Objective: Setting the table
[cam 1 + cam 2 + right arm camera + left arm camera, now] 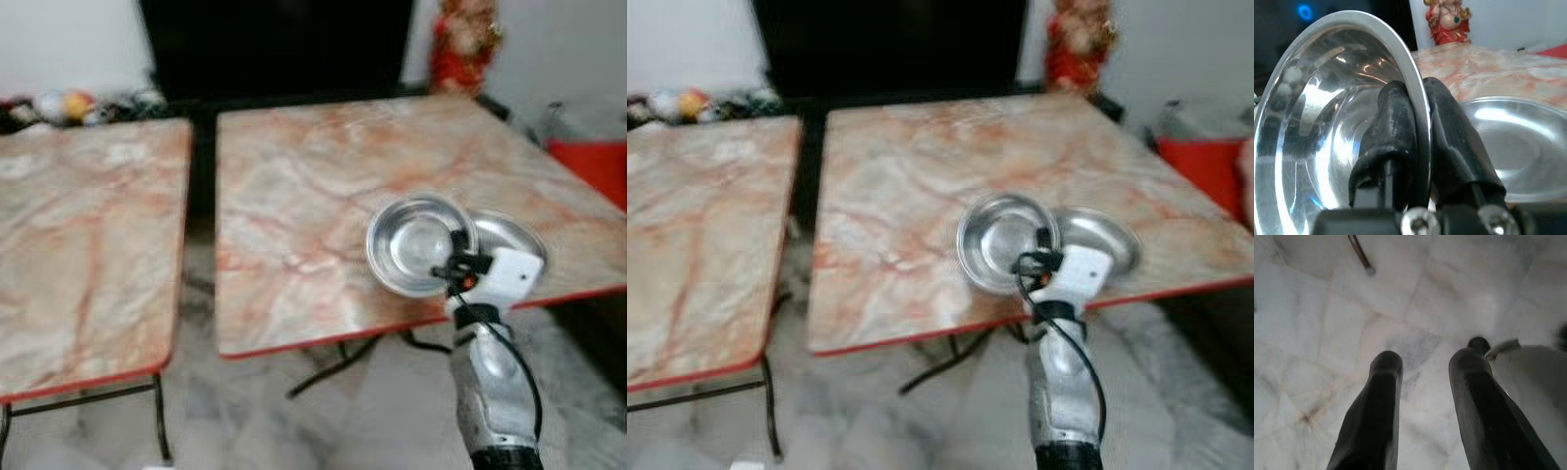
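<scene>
A shiny steel bowl (415, 243) hangs tilted over the near right part of the marble-patterned table (323, 196). My right gripper (460, 253) is shut on its rim, one finger (1396, 132) inside the bowl and the other outside. A second steel bowl (509, 235) rests on the table just right of the held one, also seen as the bowl (1518, 147) behind my fingers in the right wrist view. My left gripper (1422, 377) hangs open over the pale floor with nothing between its fingers.
A second marble-patterned table (83, 235) stands to the left, a narrow gap between the two. A red container (593, 162) sits at the right, a red figurine (462, 44) beyond the far edge, and a dark cabinet (274, 44) behind. Table legs cross the tiled floor (323, 411).
</scene>
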Robot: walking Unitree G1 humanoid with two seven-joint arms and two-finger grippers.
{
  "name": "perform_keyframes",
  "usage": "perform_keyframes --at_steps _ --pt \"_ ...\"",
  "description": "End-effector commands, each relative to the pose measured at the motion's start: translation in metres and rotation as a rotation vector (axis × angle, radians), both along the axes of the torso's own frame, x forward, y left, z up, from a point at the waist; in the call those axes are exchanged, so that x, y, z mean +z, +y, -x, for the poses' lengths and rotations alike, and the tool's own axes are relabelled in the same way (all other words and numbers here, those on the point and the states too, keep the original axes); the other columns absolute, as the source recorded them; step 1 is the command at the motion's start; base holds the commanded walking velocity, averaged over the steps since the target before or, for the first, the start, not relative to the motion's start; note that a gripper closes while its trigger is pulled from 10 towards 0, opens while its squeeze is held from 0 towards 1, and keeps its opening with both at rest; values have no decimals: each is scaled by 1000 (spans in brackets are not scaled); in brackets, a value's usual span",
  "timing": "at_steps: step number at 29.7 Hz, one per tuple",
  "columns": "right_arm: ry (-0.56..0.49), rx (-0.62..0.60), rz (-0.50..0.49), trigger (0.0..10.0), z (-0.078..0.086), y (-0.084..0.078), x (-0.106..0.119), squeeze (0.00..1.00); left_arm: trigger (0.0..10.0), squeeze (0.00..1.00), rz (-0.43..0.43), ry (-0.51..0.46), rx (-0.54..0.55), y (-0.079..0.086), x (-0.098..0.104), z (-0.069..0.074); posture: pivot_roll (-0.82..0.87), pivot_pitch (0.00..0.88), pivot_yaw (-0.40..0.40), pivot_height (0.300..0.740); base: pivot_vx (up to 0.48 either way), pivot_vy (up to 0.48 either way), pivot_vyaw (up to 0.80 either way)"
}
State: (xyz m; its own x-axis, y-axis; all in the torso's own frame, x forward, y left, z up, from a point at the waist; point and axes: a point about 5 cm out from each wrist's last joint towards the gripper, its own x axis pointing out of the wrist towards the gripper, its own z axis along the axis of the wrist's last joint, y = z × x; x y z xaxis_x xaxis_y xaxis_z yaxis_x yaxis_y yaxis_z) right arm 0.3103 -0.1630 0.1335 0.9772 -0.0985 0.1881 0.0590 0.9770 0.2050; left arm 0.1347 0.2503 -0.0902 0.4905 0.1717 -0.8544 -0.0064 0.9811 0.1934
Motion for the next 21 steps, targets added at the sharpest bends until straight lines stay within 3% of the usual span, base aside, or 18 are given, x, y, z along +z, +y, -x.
perform_keyframes --at_steps 1,3,12,15,21 --pt "-21 -15 -2 10000 -1 -4 6 0 10000 0 2 9 -4 -2 -2 3 -144 0 51 740 0 -472 0" --pt "-18 -26 -1 10000 -3 -8 6 0 10000 0 1 11 -9 -3 -2 3 -141 0 54 740 0 -456 0" --pt "-13 -72 -22 10000 -10 -15 9 0 10000 0 2 12 -31 -11 -3 -2 -133 0 61 740 0 0 0" --pt "31 -109 -23 10000 -15 -20 5 0 10000 0 0 12 -30 -11 -2 -2 -135 0 64 740 0 0 0" --pt "64 -167 -154 10000 -27 -27 4 0 10000 0 3 0 -26 -10 -1 -5 -128 0 65 740 0 0 0"
